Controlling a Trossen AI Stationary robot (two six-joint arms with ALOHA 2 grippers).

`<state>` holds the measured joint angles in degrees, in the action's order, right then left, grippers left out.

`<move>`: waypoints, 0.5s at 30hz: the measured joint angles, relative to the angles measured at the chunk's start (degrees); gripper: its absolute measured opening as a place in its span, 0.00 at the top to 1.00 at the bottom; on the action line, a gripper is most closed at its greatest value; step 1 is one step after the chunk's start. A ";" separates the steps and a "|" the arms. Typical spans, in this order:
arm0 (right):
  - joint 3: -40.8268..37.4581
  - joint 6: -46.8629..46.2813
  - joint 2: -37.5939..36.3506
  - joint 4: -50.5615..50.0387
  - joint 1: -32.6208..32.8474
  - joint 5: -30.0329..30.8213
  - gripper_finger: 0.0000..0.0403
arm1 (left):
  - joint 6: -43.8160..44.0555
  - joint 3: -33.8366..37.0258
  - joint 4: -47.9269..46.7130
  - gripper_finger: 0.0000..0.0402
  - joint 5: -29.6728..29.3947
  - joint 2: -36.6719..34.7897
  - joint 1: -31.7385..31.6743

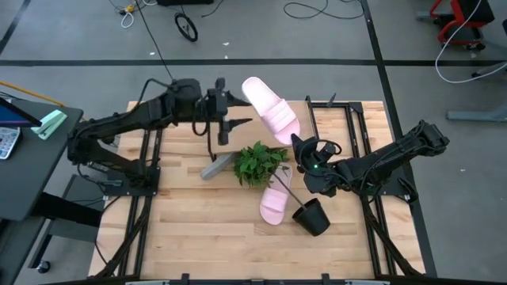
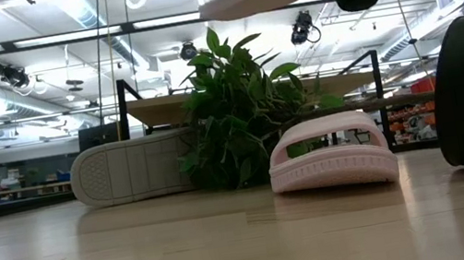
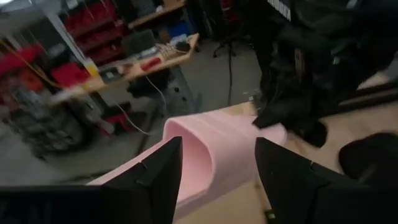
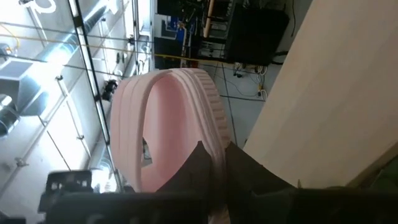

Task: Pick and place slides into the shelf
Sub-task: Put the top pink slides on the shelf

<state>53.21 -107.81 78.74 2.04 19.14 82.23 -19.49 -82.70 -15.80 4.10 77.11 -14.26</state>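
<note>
Raised pink slide aloft over far worktop edge, pinched at toe rim by right claw. Left claw spread beside heel end. Looks light, soft foam, bendy: best gripped on rim. Second pink slide flat on worktop; grey slide beside plant.

The light butcher-block wooden surface carries a few things near its middle. A green leafy plant lies there, and just beside it, toward the left arm's side, a light grey slide rests on its edge, its ribbed sole showing in the low view. On the plant's other side a pale pink slide sits flat, strap up, next to a black pot tipped on its side.
</note>
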 joint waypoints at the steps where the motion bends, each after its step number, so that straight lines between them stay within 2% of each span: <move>1: 0.00 0.40 -0.02 0.06 0.00 -0.23 0.94 | 2.16 -1.61 -1.41 0.49 0.76 0.81 -0.37; 6: 0.00 1.45 0.00 0.12 0.00 0.28 0.94 | 13.01 -8.46 -9.79 0.49 6.85 6.24 -2.74; 10: 0.00 1.86 0.00 0.13 0.00 0.33 0.94 | 18.47 -11.77 -12.37 0.47 13.11 10.42 -4.00; 15: 0.00 2.03 0.00 0.04 0.00 0.47 0.94 | 20.39 -13.28 -12.39 0.45 14.05 13.92 -3.61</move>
<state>53.21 -105.78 78.74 2.08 19.14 82.70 0.91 -95.98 -28.18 18.15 91.02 -17.87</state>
